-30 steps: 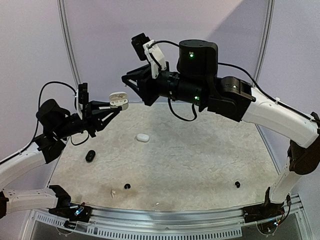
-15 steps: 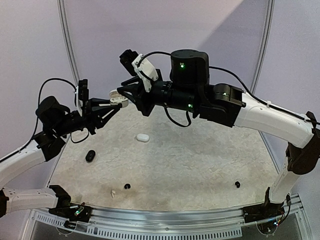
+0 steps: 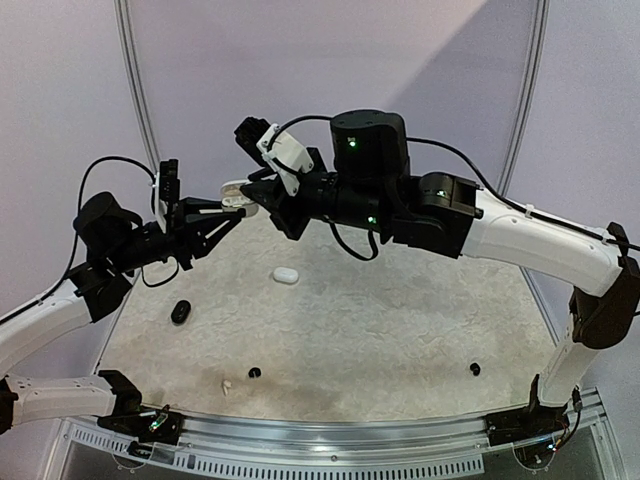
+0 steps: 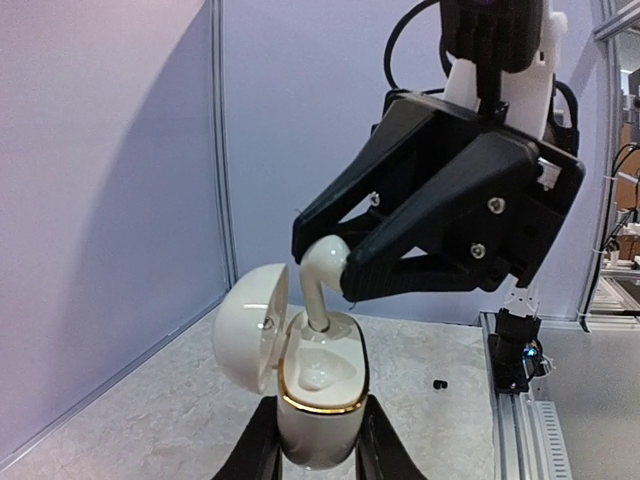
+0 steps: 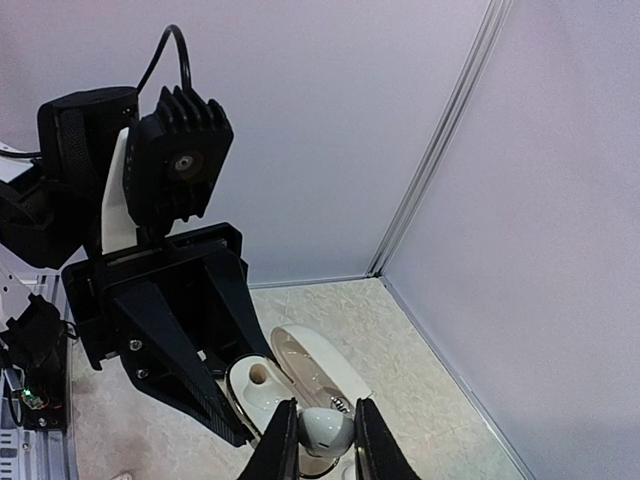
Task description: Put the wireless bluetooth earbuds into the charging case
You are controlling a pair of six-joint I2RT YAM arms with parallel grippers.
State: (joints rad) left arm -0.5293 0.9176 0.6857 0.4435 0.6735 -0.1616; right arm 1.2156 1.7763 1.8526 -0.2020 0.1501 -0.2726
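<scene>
My left gripper [image 4: 320,442] is shut on the base of a white charging case [image 4: 318,400] with a gold rim, held upright in the air with its lid [image 4: 250,325] hinged open to the left. My right gripper [image 5: 322,432] is shut on the head of a white earbud [image 4: 322,272]. The earbud's stem stands in the case's far slot, and the near slot is bare. From above, the two grippers meet at the case [image 3: 238,197] over the table's far left. In the right wrist view the earbud [image 5: 326,430] sits just over the open case [image 5: 255,385].
On the table lie a closed white case [image 3: 285,274], a black case [image 3: 180,312], two black earbuds [image 3: 254,372] [image 3: 474,369] and a white earbud [image 3: 227,384] near the front edge. Wall panels stand behind and to the left.
My right arm has swung left and down, bringing the earbud from beside the case onto its slot. The left arm has barely moved and keeps the case.
</scene>
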